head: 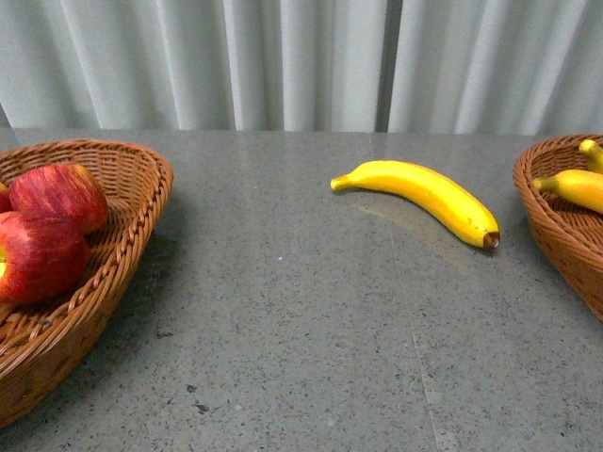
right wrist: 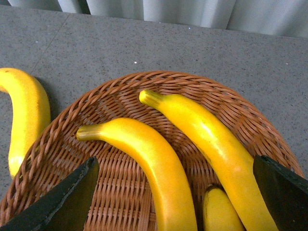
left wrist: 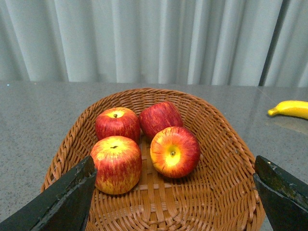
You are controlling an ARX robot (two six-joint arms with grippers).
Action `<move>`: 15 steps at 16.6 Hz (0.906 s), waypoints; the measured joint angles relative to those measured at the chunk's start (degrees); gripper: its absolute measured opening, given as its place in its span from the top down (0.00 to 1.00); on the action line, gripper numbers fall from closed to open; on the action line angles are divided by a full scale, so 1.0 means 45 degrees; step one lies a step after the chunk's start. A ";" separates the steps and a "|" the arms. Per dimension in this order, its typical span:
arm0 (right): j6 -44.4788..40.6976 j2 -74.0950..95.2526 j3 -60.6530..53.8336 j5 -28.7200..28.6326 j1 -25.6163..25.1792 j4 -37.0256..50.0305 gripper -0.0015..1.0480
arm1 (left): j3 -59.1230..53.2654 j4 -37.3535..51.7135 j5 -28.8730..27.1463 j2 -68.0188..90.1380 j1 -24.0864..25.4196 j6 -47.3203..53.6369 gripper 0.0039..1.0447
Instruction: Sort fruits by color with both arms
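In the front view a yellow banana point(head: 424, 196) lies loose on the grey table, right of centre. Red apples point(head: 52, 193) sit in the left wicker basket point(head: 132, 235); bananas point(head: 577, 186) lie in the right wicker basket point(head: 556, 226). Neither arm shows there. In the left wrist view my left gripper point(left wrist: 174, 192) hangs open and empty above the basket point(left wrist: 216, 192), which holds several apples point(left wrist: 174, 151). In the right wrist view my right gripper point(right wrist: 175, 192) hangs open and empty above the basket point(right wrist: 72, 144) with three bananas point(right wrist: 149, 163). The loose banana point(right wrist: 24, 115) lies beside that basket.
Pale pleated curtains point(head: 301, 61) close off the back of the table. The loose banana also shows at the edge of the left wrist view point(left wrist: 291, 109). Bare grey tabletop point(head: 301, 339) lies between the two baskets.
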 joint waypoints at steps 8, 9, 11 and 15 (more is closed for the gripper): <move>0.1127 -0.0510 0.0865 -0.0889 0.3351 0.0529 0.06 | 0.0000 -0.0005 -0.0005 0.0000 0.0000 0.0000 0.06; 0.1141 -0.0321 0.0991 -0.0797 0.3643 0.0529 0.06 | 0.0000 -0.0005 0.0000 0.0000 0.0000 -0.0005 0.06; 0.1146 -0.0049 0.1161 -0.0695 0.3968 0.0505 0.06 | 0.0000 0.0000 -0.0005 0.0000 0.0000 0.0000 0.06; 0.1146 0.1093 0.1962 -0.0442 0.4949 0.0248 0.06 | 0.0000 0.0000 0.0000 0.0000 0.0000 0.0000 0.06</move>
